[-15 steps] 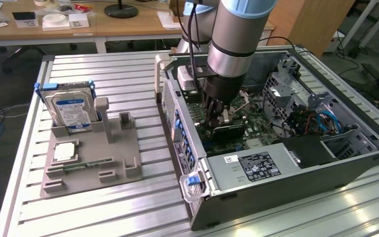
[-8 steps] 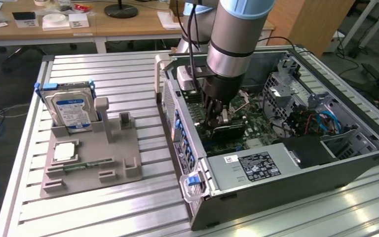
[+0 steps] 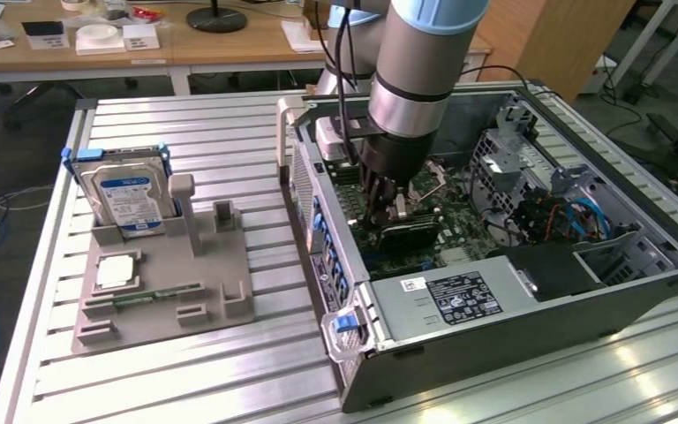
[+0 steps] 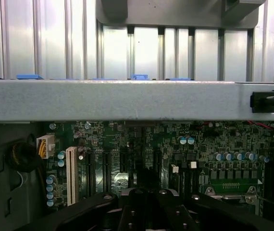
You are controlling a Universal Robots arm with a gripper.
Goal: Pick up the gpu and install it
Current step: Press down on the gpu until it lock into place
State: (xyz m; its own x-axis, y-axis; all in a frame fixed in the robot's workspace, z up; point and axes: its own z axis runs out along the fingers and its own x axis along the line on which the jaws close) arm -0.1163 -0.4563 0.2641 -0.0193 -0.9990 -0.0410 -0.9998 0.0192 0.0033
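- Reaching down into the open computer case (image 3: 621, 291), the gripper (image 3: 383, 205) hangs over the motherboard (image 3: 451, 238) on the one arm (image 3: 416, 79); in the wrist view its dark fingers (image 4: 146, 211) stand close together over the board's slots (image 4: 105, 171), though whether they clamp anything cannot be told.
- One dark flat card, seemingly the gpu (image 3: 410, 234), stands on edge in the board just below and beside the gripper, toward the exterior view's right of the fingertips; whether gripper and card touch cannot be told.
- One silver hard drive (image 3: 127, 199) with a blue-white label stands upright at the far end of the grey holder tray (image 3: 215, 291), well apart from the case on the exterior view's left; its writing is too small to read.
- One small square chip (image 3: 116, 271) and one narrow green memory stick (image 3: 139, 299) lie on the same tray.
- One power supply (image 3: 457, 296) at the near end of the case carries a dark label with white print, unreadable.
- One white slot (image 4: 71, 174) stands among several dark ones on the motherboard; blue clips (image 3: 329, 256) line the case's side.
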